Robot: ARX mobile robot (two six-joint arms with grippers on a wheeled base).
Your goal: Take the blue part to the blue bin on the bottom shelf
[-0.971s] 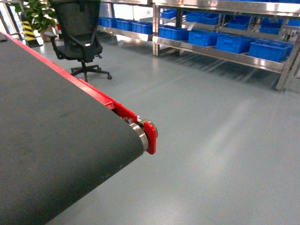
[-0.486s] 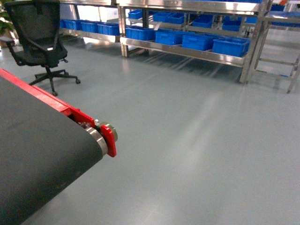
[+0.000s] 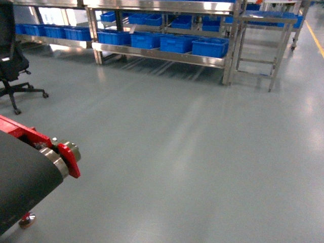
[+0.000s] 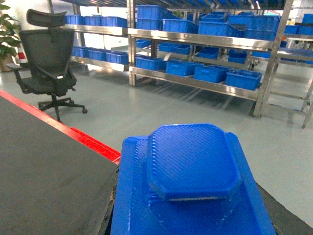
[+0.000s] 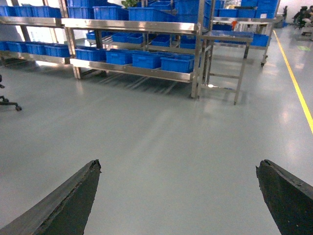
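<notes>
Your blue part [image 4: 193, 181] fills the near bottom of the left wrist view: bright blue plastic, a flat squarish base with a raised octagon-like knob on top, fine ridged print texture all over, a thin pale line under the knob's near edge. It sits right at the camera, so the left gripper has it, its jaws stopped partway closed on it. Left of the part lies the dark conveyor belt [image 4: 44, 171] with its red side rail [image 4: 73, 133]. Your right gripper [image 5: 178, 196] is spread wide, two dark fingers [image 5: 63, 205] at the bottom corners with only bare grey floor [image 5: 171, 132] between them, nothing held. Far across the floor stands the steel rack; its bottom shelf [image 3: 162, 54] carries a row of blue crates, the blue bin [image 3: 209, 47] at the right end of that row. A black office chair [image 4: 46, 58] sits far left. Neither gripper shows in the head view.
</notes>
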